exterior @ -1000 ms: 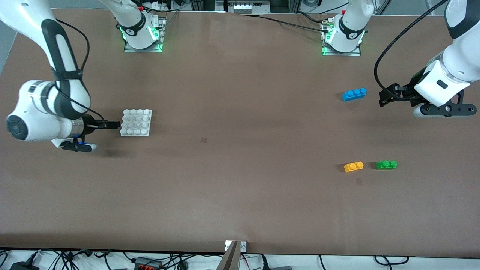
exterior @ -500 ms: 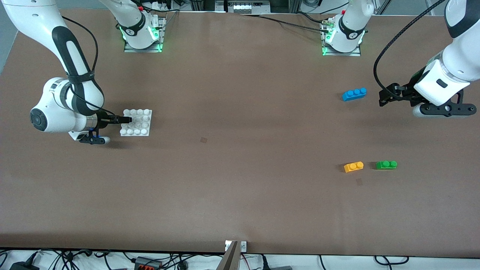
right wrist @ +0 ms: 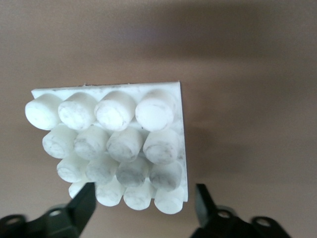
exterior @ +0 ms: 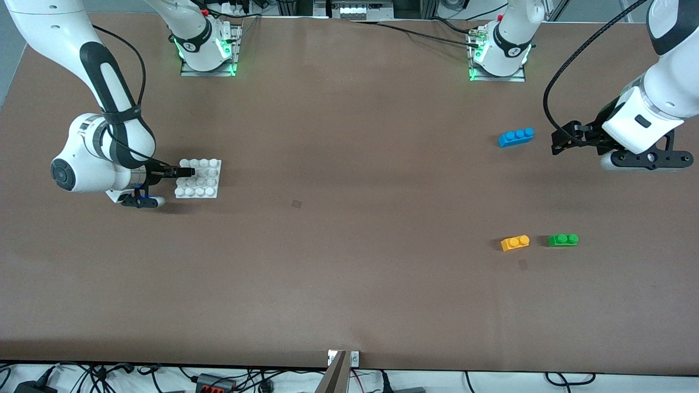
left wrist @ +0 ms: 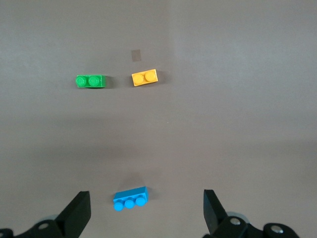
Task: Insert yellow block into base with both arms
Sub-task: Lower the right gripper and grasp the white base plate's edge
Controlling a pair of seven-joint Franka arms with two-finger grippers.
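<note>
While the brown table (exterior: 349,218) takes up nearly all of the front view, the two white arms reach in from its ends, the right arm (exterior: 104,109) bent low at its own end and the left arm (exterior: 655,103) held up over the other. The right hand (exterior: 188,172) sits at the edge of the base (exterior: 199,178), a white studded plate lying flat on the table toward the right arm's end; in the right wrist view its two fingers (right wrist: 84,206) stand apart on either side of the base (right wrist: 114,144) at its nearest rows of studs, and whether they already press on it cannot be told. The left hand (exterior: 560,143) hovers over the table with its fingers (left wrist: 77,215) spread wide and nothing between them, just beside the blue block (exterior: 516,136). The yellow block (exterior: 515,242) lies on the table well apart from that hand and nearer to the front camera than the blue block, with the green block (exterior: 563,239) just beside it toward the left arm's end.
</note>
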